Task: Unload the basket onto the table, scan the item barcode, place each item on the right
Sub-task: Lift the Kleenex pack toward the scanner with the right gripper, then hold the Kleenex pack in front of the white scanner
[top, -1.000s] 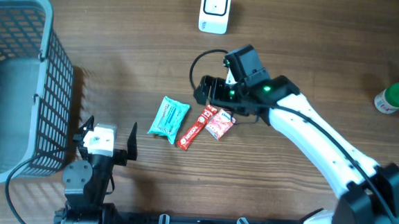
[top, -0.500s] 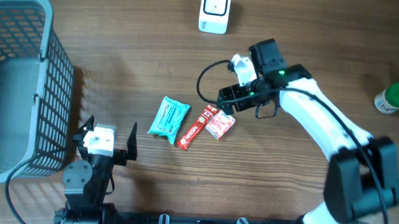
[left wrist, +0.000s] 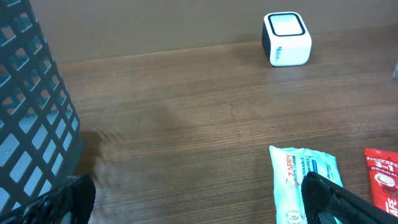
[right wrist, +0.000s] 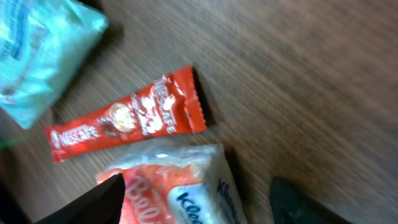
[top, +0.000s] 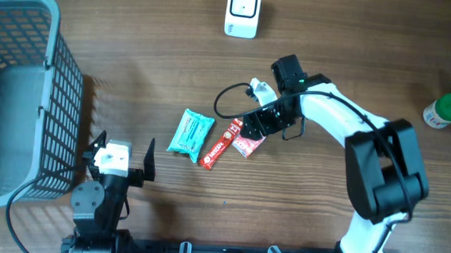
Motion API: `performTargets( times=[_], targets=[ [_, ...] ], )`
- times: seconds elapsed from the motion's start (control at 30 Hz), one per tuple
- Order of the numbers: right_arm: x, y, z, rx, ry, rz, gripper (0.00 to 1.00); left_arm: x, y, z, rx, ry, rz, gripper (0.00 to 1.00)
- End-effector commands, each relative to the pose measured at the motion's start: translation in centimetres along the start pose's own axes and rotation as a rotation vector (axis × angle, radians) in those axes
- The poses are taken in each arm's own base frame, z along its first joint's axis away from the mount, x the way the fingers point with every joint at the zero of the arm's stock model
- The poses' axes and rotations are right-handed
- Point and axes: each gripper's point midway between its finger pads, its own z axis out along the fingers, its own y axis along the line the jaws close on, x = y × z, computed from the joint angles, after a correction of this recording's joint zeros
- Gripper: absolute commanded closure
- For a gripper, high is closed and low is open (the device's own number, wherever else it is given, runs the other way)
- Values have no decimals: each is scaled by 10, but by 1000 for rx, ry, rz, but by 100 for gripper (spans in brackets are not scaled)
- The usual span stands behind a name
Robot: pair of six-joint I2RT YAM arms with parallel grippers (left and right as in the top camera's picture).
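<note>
Hovering at the tissue pack point(right wrist: 183, 177), your right gripper point(right wrist: 193, 202) has jaws parted either side of it; your left gripper point(top: 124, 148), near left, has jaws released wide.

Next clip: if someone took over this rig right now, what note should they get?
Grippers: left gripper open and empty, near the table's front edge. The right gripper is open, jaws straddling the tissue pack, not closed on it.
Items: the tissue pack lies flat beside the Nescafe sachet, with the wipes pack further left. The scanner is at the far edge, apart from them.
Done: nothing lifted yet.
Left: grip the pack, lift it, show its barcode to the scanner.
</note>
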Motion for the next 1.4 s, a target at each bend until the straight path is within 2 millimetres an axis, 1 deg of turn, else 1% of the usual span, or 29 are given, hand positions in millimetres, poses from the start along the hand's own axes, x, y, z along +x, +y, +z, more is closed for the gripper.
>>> performTargets(
  times=[0.0,0.1,0.2,0.23,0.27,0.33,0.4,0.43,0.47,0.63,0.67,0.77,0.87,0.9,1.0,1.1,1.13,1.2,1.3,1.33,1.37],
  targets=[
    [16,-6,18,-25,72,-8,34,1,-3,0,16,-5,17,0],
    [23,-9,25,-28,104,-7,57,1,-3,0,16,-5,17,0],
    [26,-10,26,-31,113,2,81,1,-3,0,16,-5,17,0],
    [26,-9,26,-30,114,5,93,1,-3,0,16,-5,17,0],
    [26,-9,26,-29,115,27,96,1,-3,0,16,-5,17,0],
    [20,-9,22,-21,103,123,96,1,-3,0,16,-5,17,0],
    [10,-9,11,-13,83,246,96,1,-3,0,16,-5,17,0],
    [0,-7,-4,-7,72,378,96,1,-3,0,16,-5,17,0],
    [-5,-5,-17,-3,68,473,96,1,-3,0,16,-5,17,0],
    [-16,11,-82,7,52,869,96,1,-3,0,16,-5,17,0],
    [-16,17,-93,2,43,931,96,1,-3,0,16,-5,17,0],
    [-10,33,-116,-1,24,1031,96,1,-3,0,16,-5,17,0],
    [4,51,-140,-2,24,1188,96,1,-3,0,16,-5,17,0],
    [7,58,-147,-18,21,1213,96,1,-3,0,16,-5,17,0],
    [4,76,-163,-90,-7,1190,96,1,-3,0,16,-5,17,0],
    [-1,76,-165,-96,-37,1166,96,1,-3,0,16,-5,17,0],
    [-19,65,-167,-75,-132,1040,96,1,-3,0,16,-5,17,0],
    [-41,53,-171,-49,-244,918,95,1,-3,0,16,-5,17,0],
    [-99,32,-192,56,-512,586,96,1,-3,0,16,-5,17,0],
    [-114,24,-201,120,-589,504,96,1,-3,0,16,-5,17,0],
    [-123,19,-206,163,-632,473,96,1,-3,0,16,-5,17,0]
  ],
)
